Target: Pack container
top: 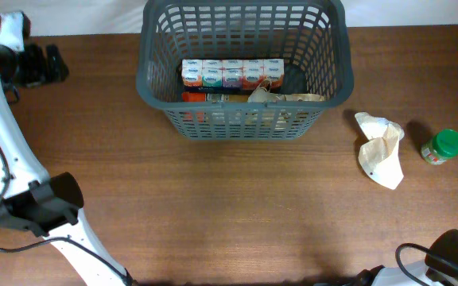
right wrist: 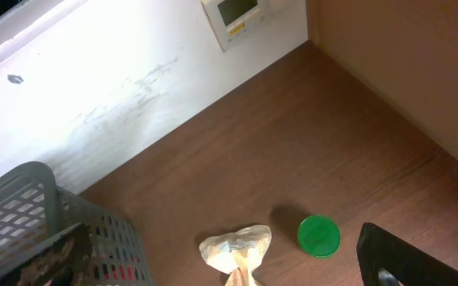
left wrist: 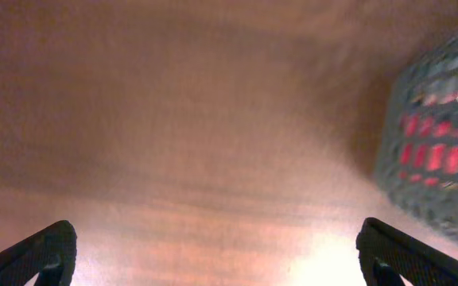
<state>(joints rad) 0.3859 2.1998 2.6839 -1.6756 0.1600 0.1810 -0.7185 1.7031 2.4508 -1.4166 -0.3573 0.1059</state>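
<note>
Dark grey slotted plastic basket [top: 245, 123] sits at the far middle of the brown wooden table [top: 213, 206].
A row of small white-and-red cartons [top: 232, 73] lies inside it. On the table to its right lie a crumpled cream wrapper [top: 380, 151] and a green-lidded jar [top: 442, 147]. The left gripper [left wrist: 217, 238] and right gripper [right wrist: 221, 254] each have fingers spread wide, holding nothing.

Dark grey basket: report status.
Left gripper, right gripper open, empty. Dark grey plastic lattice basket partly packed. Crumpled cream bag, green-lidded jar outside; nothing blocking.

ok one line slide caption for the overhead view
Partly packed grey basket on a wooden table, crumpled beige item and green-lidded jar outside to its right.
</note>
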